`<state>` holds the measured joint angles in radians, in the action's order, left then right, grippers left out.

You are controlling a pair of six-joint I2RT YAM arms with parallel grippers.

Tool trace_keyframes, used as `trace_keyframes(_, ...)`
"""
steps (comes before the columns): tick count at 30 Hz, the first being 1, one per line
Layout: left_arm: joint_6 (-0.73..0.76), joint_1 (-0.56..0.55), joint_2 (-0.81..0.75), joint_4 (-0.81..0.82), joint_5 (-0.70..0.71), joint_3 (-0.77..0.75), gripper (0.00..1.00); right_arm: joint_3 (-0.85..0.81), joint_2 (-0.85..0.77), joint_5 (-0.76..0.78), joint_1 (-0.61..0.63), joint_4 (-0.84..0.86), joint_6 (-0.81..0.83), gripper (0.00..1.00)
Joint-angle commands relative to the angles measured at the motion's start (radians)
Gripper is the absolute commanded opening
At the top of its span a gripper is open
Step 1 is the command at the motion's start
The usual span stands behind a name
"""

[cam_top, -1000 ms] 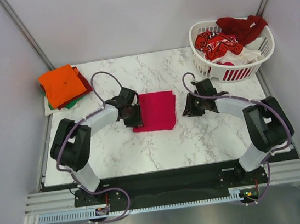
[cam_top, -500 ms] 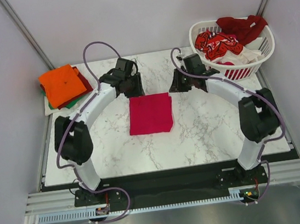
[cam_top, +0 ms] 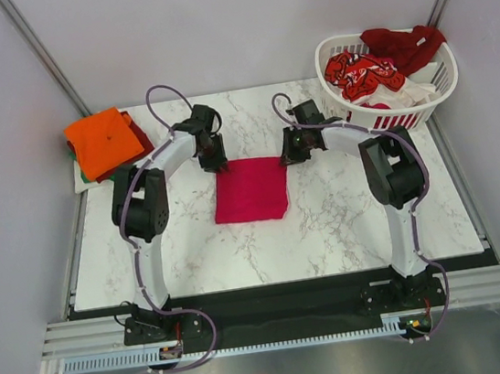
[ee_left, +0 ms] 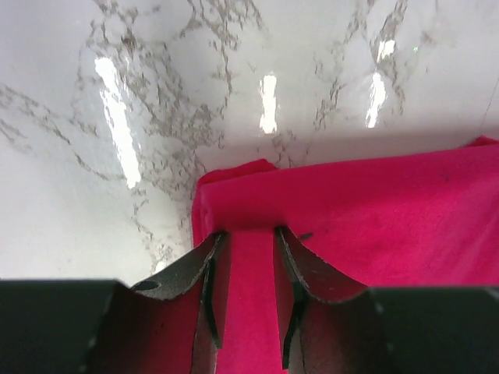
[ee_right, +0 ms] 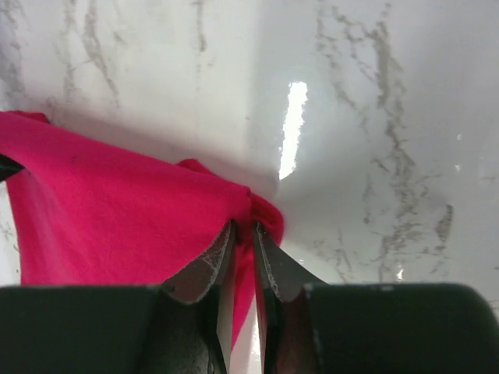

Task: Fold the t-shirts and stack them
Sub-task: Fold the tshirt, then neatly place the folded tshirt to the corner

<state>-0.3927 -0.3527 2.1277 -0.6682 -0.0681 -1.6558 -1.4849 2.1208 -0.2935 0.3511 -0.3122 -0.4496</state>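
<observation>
Magenta shirt [cam_top: 250, 190] lies folded mid-frame on the table [cam_top: 347, 220]. Right fingers [ee_right: 199, 269] are clamped on its upper-right corner, bunching it. Left fingers [ee_left: 195, 273] sit at the upper-left corner with cloth between them, can't tell if they're gripping. Further back: folded stack [cam_top: 103, 142] upper left, basket [cam_top: 379, 119] upper right.

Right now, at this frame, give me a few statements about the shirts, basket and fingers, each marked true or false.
The magenta t-shirt lies folded on the table. True.
An orange t-shirt lies at the table's far left corner. True.
The basket is empty. False: it holds a red-patterned t-shirt and others.
The right fingers hover over the orange t-shirt. False: they pinch the magenta t-shirt's far right corner.
</observation>
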Motion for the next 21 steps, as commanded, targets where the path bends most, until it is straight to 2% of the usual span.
trace_keyframes(1,0.038,0.029,0.041,0.018,-0.007,-0.071,0.35,0.021,-0.004,0.079,-0.026,-0.016,0.015,0.21)
trace_keyframes(5,0.028,0.067,0.08,0.018,-0.025,-0.09,0.33,0.046,-0.016,0.106,-0.032,-0.031,0.032,0.22)
trace_keyframes(8,0.018,0.063,0.003,0.034,-0.03,-0.046,0.4,0.034,-0.03,0.123,-0.031,-0.059,0.051,0.23)
trace_keyframes(11,0.031,0.063,-0.13,0.097,0.002,0.049,0.71,0.031,-0.097,0.149,-0.029,-0.071,0.058,0.31)
trace_keyframes(12,0.037,0.064,-0.153,0.108,0.02,0.072,0.87,0.026,-0.145,0.154,-0.029,-0.074,0.058,0.41)
trace_keyframes(13,0.038,0.066,-0.175,0.116,0.018,0.108,0.92,0.022,-0.171,0.163,-0.026,-0.086,0.064,0.46)
trace_keyframes(14,0.04,0.069,-0.189,0.125,0.01,0.123,0.94,0.017,-0.197,0.169,-0.024,-0.094,0.065,0.58)
trace_keyframes(15,0.032,0.072,-0.189,0.13,-0.021,0.135,0.94,0.009,-0.244,0.174,-0.023,-0.102,0.068,0.62)
trace_keyframes(18,0.014,0.073,-0.193,0.191,-0.103,0.223,0.91,0.008,-0.339,0.178,-0.021,-0.152,0.08,0.71)
trace_keyframes(20,0.014,0.078,-0.201,0.191,-0.104,0.319,0.91,0.021,-0.389,0.183,-0.02,-0.175,0.088,0.74)
trace_keyframes(21,-0.029,0.08,-0.196,0.423,-0.283,0.341,0.89,0.047,-0.441,0.183,-0.02,-0.183,0.091,0.75)
